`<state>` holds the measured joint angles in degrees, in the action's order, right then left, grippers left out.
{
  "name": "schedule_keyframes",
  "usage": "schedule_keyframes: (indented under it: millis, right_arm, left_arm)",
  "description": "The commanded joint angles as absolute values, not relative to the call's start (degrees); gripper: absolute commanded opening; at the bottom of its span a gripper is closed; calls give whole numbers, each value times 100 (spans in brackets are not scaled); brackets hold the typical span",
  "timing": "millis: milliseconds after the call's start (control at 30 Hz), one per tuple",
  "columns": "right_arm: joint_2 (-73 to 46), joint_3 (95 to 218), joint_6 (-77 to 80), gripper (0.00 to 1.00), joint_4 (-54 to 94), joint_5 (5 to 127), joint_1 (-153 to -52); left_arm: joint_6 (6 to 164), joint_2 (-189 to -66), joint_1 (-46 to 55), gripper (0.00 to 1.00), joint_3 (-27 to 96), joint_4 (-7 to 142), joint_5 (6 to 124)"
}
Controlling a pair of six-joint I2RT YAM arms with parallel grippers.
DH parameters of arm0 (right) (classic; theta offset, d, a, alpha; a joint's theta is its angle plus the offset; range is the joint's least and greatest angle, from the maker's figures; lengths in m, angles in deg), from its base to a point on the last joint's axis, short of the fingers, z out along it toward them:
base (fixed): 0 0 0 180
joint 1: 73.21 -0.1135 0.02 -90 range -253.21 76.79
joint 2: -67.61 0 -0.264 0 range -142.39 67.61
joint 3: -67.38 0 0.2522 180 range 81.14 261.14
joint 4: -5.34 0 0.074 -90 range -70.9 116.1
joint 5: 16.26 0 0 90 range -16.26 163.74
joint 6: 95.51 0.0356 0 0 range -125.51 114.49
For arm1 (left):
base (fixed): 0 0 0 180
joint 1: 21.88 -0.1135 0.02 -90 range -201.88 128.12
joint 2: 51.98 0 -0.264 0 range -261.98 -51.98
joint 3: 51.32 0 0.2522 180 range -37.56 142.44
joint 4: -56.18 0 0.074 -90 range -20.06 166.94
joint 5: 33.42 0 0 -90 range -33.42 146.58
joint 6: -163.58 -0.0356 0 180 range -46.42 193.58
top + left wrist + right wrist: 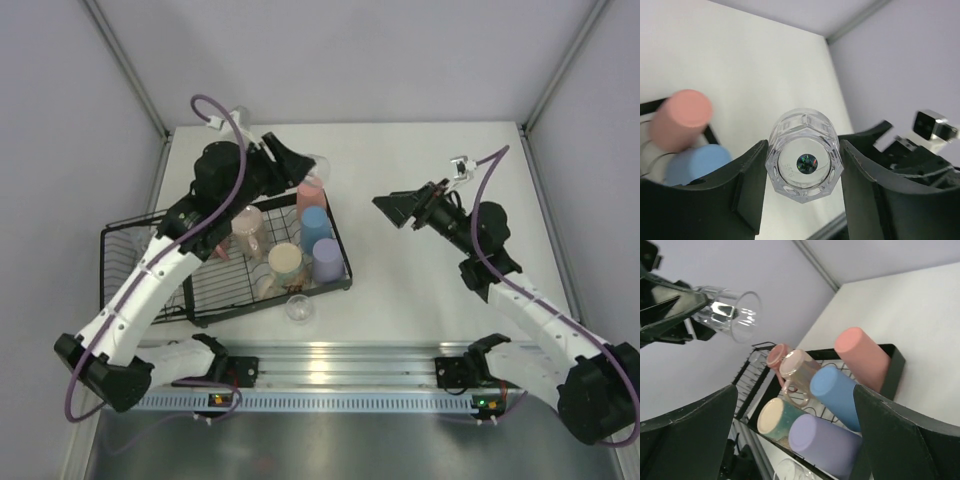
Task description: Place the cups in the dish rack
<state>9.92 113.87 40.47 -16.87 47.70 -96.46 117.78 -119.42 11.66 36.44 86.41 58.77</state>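
Above the far right corner of the dish rack [118, 260], my left tool [300, 165] pinches a small clear glass [804, 155], one finger [747, 190] pressed to each side of its faceted base. The glass lies sideways in the air. Its thick bottom faces my left wrist camera and its open mouth points right, toward my other arm. It touches neither the rack nor any other cup.

Just below it, packed into the rack's right end, three plastic tumblers stand bottoms up in a row. The salmon-pink tumbler [311, 195] is farthest from me, the blue tumbler [315, 222] comes next, and the lavender tumbler [325, 258] is nearest the rack's front edge. Left of the lavender one sits a cream mug [285, 262], and behind that a pink handled mug [247, 228], partly hidden by my left arm. The rest of the black wire rack stretches away to the left under that arm.

A second clear glass [300, 308] stands on the white tabletop [420, 300], just outside the rack's front edge, close to the lavender tumbler.

My right tool [392, 207] is over bare tabletop, well to the right of the rack. Its fingers are spread wide with nothing between them, and it points left at the rack and the lifted glass.
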Motion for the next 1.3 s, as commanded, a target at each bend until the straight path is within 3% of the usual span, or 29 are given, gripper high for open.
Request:
schedule_keyframes:
  millis: [0,100,400,567,700,1267]
  right_arm:
    - [1285,11972,3536,99,94,5772,-9694]
    - [1320,12315,3712,99,966,6713,-9651]
    - [1662,12158,3448,99,952,6732,-9580]
    - [1883,11902,3378,99,855,7075,-9589]
    - [1901,11832,3387,99,847,7014,-9589]
    - [1347,12034,3413,99,1250,6891,-9598]
  left_arm:
    - [11085,-11544,610,0,4207,10085,4551]
    - [10918,-11465,-284,0,4453,10763,4690]
    - [10714,-11799,-2738,0,4428,12099,4954]
    - [10935,-11492,-3610,0,4049,12135,4763]
    - [11206,-11526,-3778,0,3909,12407,3823]
    - [12762,-11641,-4121,0,3381,13489,2538]
